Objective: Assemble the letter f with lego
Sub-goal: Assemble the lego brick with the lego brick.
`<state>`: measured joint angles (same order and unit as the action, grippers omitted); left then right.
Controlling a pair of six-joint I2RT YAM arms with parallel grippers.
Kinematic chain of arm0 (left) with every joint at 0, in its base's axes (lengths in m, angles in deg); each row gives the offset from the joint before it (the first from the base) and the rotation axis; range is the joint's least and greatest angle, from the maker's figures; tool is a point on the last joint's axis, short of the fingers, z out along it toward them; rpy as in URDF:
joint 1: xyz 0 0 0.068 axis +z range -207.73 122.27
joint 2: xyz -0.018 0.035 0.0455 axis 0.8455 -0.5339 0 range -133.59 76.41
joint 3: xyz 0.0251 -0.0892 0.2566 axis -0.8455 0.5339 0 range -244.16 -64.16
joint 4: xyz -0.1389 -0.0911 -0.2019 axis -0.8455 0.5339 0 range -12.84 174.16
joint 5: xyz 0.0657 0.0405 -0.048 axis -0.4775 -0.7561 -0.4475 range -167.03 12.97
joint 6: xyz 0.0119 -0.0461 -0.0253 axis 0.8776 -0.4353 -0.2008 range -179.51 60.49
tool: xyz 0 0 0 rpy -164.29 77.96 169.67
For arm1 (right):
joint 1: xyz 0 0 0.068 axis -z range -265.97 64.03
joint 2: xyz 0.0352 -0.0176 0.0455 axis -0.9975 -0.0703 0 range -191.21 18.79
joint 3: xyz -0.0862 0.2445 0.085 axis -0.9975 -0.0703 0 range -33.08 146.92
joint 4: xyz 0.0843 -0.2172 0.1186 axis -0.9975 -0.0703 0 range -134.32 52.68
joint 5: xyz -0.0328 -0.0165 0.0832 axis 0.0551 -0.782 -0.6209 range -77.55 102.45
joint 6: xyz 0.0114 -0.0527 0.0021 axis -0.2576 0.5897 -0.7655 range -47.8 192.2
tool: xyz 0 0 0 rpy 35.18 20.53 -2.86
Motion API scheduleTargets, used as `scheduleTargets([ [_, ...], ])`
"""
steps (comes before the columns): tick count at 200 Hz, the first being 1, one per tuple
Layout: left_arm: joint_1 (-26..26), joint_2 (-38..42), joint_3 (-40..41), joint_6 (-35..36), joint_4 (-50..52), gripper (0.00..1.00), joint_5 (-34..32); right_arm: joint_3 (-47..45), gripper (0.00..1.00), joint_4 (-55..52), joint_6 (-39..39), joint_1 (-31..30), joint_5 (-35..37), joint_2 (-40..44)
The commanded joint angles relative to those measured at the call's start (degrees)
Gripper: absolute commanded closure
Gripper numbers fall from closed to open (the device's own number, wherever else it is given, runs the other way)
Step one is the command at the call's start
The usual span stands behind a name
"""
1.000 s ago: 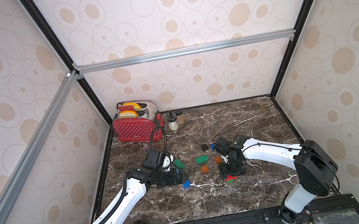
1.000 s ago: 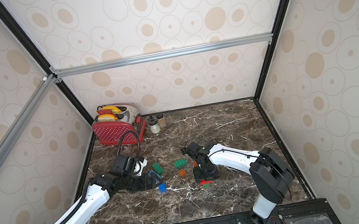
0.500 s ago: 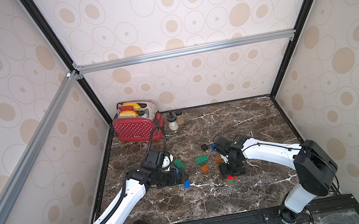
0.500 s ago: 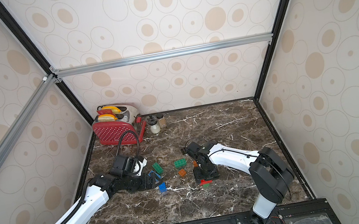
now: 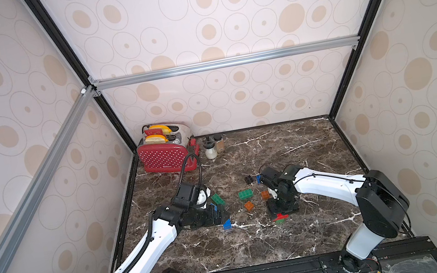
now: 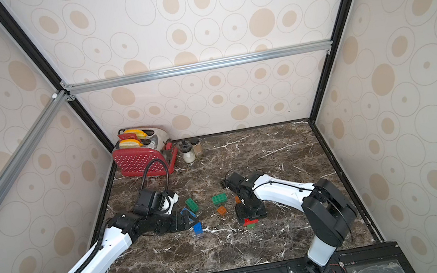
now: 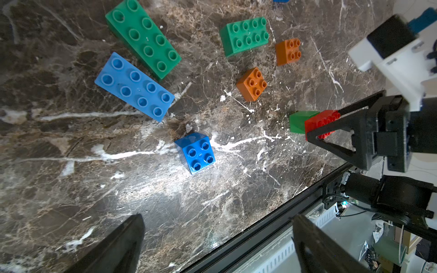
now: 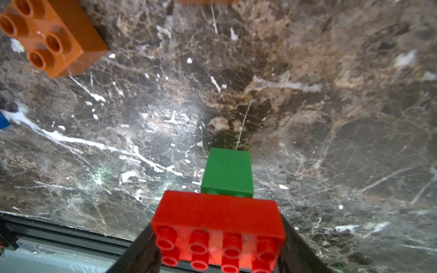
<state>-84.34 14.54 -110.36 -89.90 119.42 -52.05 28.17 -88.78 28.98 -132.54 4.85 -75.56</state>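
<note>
My right gripper (image 8: 217,256) is shut on a red oblong lego brick (image 8: 217,212), one finger on each end. A green square brick (image 8: 228,172) is stuck to the red one's underside. In both top views the pair hangs low over the marble, red brick (image 5: 280,217) near the front middle. My left gripper (image 7: 217,245) is open and empty, just left of a blue square brick (image 7: 196,151). Loose on the table lie a blue oblong brick (image 7: 134,86), a green oblong brick (image 7: 144,39), a second green oblong brick (image 7: 244,35) and two orange squares (image 7: 251,84), (image 7: 288,50).
A black brick (image 5: 248,179) and a small blue one (image 5: 258,179) lie behind the right wrist. A red dotted toaster (image 5: 166,155) and two small jars (image 5: 209,149) stand at the back left. Patterned walls close three sides; a black rail (image 5: 263,268) runs along the front.
</note>
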Motion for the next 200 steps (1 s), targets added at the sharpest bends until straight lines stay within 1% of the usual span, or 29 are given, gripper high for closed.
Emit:
scheduleTargets([
  [1,0.46,1.16,0.01,0.60,0.02,0.01,-0.88,-6.74,0.42,-1.90,0.86,0.07,-0.11,-7.25],
  [33,0.46,1.37,0.05,0.51,-0.07,0.01,-0.96,-6.85,0.43,-1.81,1.61,-0.04,0.39,-9.28],
  [48,0.45,1.17,0.00,0.59,0.01,0.01,-0.88,-7.03,0.43,-1.08,1.95,-0.01,-0.78,-10.26],
  [116,0.51,1.25,0.01,0.59,0.01,0.01,-0.90,-5.04,0.43,-1.89,4.12,-0.01,-0.77,-14.39],
  [138,0.51,1.57,0.02,0.51,0.00,0.01,-0.98,-4.07,0.43,-1.86,4.98,0.49,-2.28,-15.66],
  [200,0.51,1.79,0.05,0.53,-0.07,0.01,-0.93,-2.46,0.43,-3.78,5.10,0.60,-0.50,-12.74],
])
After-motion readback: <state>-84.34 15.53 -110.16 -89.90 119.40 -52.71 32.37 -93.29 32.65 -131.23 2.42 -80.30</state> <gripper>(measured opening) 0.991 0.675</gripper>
